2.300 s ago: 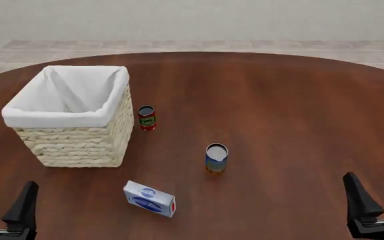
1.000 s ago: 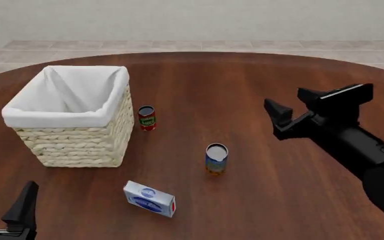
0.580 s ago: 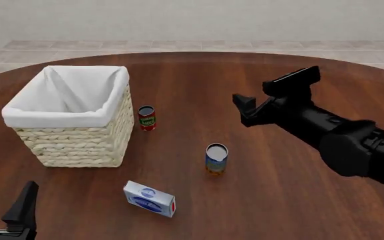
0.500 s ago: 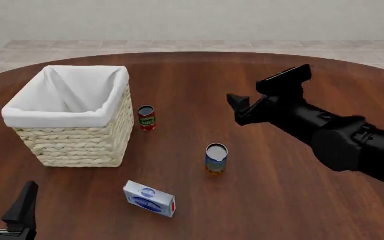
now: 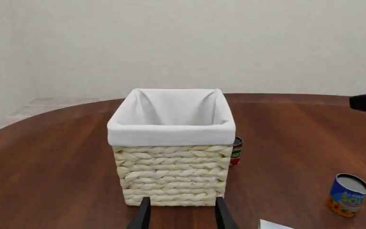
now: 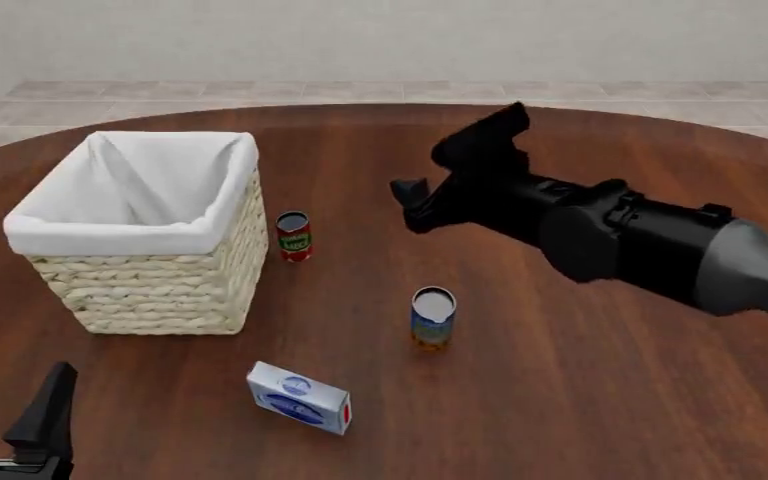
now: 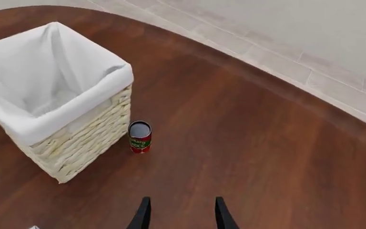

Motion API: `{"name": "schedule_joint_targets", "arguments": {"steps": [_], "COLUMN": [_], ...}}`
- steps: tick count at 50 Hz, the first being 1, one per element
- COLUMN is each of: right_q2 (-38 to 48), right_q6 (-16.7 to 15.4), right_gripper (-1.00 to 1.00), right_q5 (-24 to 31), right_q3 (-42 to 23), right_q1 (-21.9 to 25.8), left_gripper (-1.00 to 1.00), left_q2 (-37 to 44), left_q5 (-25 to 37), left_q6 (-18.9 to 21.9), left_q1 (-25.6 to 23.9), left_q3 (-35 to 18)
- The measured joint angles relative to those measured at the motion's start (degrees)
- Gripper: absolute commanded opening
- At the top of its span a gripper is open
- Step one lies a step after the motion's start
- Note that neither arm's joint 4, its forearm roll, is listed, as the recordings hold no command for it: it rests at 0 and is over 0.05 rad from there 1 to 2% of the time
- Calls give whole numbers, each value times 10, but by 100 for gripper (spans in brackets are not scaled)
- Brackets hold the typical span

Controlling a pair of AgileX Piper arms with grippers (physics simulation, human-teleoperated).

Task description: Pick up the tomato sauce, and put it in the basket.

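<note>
The tomato sauce [image 6: 293, 236], a small red can with a green label and grey top, stands upright on the table just right of the basket [image 6: 144, 290]. It also shows as the tomato sauce [image 7: 139, 137] in the right wrist view and, half hidden behind the basket's corner, as the tomato sauce [image 5: 236, 151] in the left wrist view. My right gripper [image 6: 420, 172] hovers open above the table, to the right of the can and apart from it, pointing toward it. My left gripper [image 6: 8, 395] sits open at the front left, nothing between its fingers.
A blue-and-orange can [image 6: 432, 317] stands upright mid-table, nearer me than the sauce. A blue-and-white box [image 6: 299, 397] lies in front of the basket's right corner. The basket's white liner [image 7: 75, 110] folds over its rim. The round table's far edge meets tiled floor.
My right arm has risen from the front right corner and swept left and forward over the table toward the sauce can. The left arm and all objects have not moved.
</note>
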Motion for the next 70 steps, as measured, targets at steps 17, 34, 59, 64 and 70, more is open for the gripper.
{"name": "schedule_joint_targets", "arguments": {"steps": [17,34,59,64,70], "right_q2": [101,177,261,276,293], "right_q6": [-17,-33,-43,-42,-41], "right_gripper": [100,100,100,100,100], "right_q5": [53,96,127,129,132], "right_q3": [-120,-208,-294,-308,-325], "right_q1": [32,49,54,54,54], "left_gripper": [100,100,100,100,100], "left_q2": [0,0,0,0,0], "left_q5": [0,0,0,0,0], "left_q6": [0,0,0,0,0], "left_q1": [0,0,0,0,0], "left_q3": [0,0,0,0,0]}}
